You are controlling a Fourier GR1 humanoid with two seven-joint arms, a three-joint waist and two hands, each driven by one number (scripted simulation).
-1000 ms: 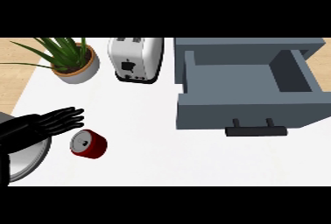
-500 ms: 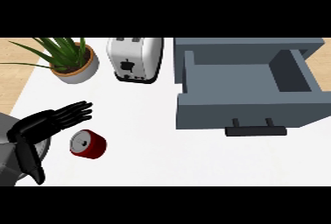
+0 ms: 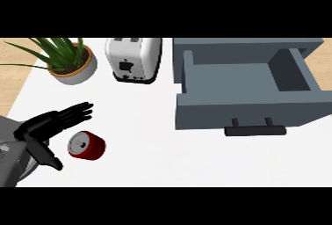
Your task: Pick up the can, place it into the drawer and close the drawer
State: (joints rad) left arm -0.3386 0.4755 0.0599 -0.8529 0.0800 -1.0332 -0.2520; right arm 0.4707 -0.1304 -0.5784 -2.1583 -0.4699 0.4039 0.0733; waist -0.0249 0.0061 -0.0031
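A red can (image 3: 86, 145) stands upright on the white counter (image 3: 149, 149) at the lower left, its silver end facing up. My left hand (image 3: 45, 127) is open just left of it, fingers (image 3: 76, 113) stretched past the can's far side and thumb (image 3: 49, 159) pointing down on its near side. I cannot tell whether the hand touches the can. The grey drawer (image 3: 246, 112) stands pulled open at the right, its inside bare, with a black handle (image 3: 255, 130) on its front. My right hand shows nowhere.
A white toaster (image 3: 134, 59) stands at the back, just left of the drawer. A potted green plant (image 3: 70, 61) sits at the back left. Wooden floor (image 3: 13, 79) shows beyond the counter's left edge.
My left hand has crept a little forward and to the right, beside the can, and its thumb now points down and away from the fingers. The can and drawer have not moved.
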